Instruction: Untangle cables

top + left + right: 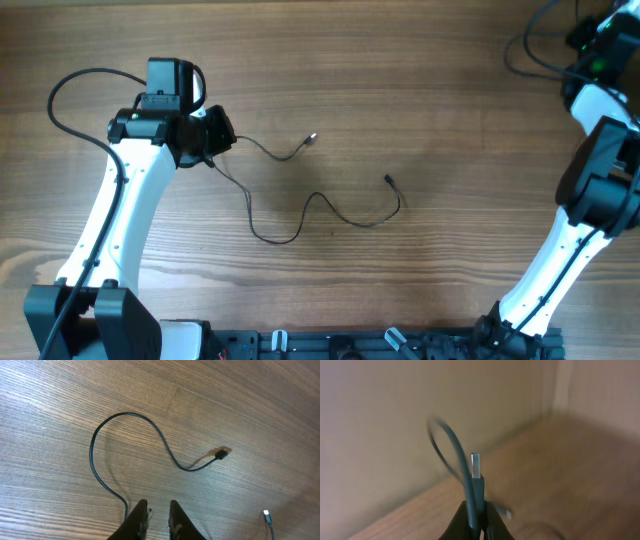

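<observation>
- The left hand has its fingers nearly together, with only a thin gap between them. It pinches nothing.
- Both cables on the desk run right from it. The short cable ends in a pale tip, and the long cable lies in waves left to right, its plug at mid-desk.
- The right hand is clamped on a third cable at the far right corner, well apart, so I judge the left nearer.
</observation>
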`<state>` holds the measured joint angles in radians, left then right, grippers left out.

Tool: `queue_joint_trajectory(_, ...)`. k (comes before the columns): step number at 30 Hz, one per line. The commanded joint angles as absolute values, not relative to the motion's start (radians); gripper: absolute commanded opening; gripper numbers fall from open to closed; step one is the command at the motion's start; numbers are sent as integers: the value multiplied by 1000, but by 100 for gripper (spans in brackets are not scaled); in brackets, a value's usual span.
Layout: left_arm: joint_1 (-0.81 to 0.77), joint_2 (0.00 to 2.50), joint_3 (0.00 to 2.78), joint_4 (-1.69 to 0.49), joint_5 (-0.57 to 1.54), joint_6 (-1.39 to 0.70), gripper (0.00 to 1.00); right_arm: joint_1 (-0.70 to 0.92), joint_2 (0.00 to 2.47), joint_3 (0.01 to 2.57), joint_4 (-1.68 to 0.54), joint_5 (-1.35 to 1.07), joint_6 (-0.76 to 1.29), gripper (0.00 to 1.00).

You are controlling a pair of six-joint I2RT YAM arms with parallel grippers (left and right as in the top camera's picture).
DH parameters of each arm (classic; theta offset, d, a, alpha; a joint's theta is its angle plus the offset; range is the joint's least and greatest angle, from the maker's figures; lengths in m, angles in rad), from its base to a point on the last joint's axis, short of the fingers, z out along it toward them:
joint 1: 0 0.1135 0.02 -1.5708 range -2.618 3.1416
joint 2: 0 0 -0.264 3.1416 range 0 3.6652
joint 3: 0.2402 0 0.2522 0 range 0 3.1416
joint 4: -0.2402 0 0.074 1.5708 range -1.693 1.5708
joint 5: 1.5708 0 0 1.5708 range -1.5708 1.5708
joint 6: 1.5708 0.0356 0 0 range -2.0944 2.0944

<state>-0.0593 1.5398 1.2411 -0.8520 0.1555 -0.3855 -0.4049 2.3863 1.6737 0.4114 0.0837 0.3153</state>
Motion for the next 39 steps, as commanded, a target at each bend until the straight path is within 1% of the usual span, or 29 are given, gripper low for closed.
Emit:
queue_joint_trajectory(1,-61,1534,1244,-853,164,-374,16,-430,2438,1676,422,125,614,4)
queue_joint_trajectory(3,-61,1534,1244,-852,164,-374,16,-430,2449,1676,397,124,597,4)
queue_joint_trajectory(4,-61,1534,1244,-852,164,-374,16,-430,2449,1676,389,123,575,6)
queue_joint_trajectory(5,-61,1534,1244,-852,163,-374,16,-430,2449,1676,389,123,562,17)
queue_joint_trajectory(6,-61,1534,1244,-852,163,-374,16,-430,2448,1676,389,120,555,54)
queue_joint_trajectory(7,-61,1534,1244,-852,163,-374,16,-430,2439,1676,387,92,538,93)
queue_joint_trajectory(8,-61,1534,1244,-852,164,-374,16,-430,2423,1676,387,49,508,100)
queue_joint_trajectory(13,-61,1534,1244,-852,163,-374,20,-430,2273,1676,339,28,496,100)
queue_joint_trajectory(16,-61,1534,1244,-852,163,-374,24,-430,2142,1676,195,101,496,100)
queue_joint_trajectory(19,-61,1534,1244,-852,163,-374,25,-429,2028,1676,41,189,496,100)
queue_joint_trajectory(23,-61,1534,1244,-852,163,-374,28,-428,1964,1676,-43,197,412,100)
queue_joint_trajectory(25,-61,1534,1244,-852,163,-374,29,-426,1964,1676,-65,118,323,100)
queue_joint_trajectory(27,-61,1534,1244,-852,163,-374,31,-426,1964,1675,-118,40,284,100)
queue_joint_trajectory(32,-61,1534,1244,-852,164,-374,30,-425,1964,1675,-346,-199,297,100)
queue_joint_trajectory(33,-61,1534,1244,-852,163,-374,30,-423,1964,1675,-372,-213,321,100)
queue_joint_trajectory(34,-61,1534,1244,-852,163,-374,30,-418,1964,1673,-389,-206,369,100)
queue_joint_trajectory(36,-61,1534,1244,-852,163,-374,31,-413,1966,1670,-370,-199,379,100)
queue_joint_trajectory(38,-61,1534,1244,-852,163,-374,33,-412,1975,1660,-298,-187,280,100)
queue_joint_trajectory(39,-61,1534,1244,-852,163,-374,34,-412,2008,1656,-216,-145,109,100)
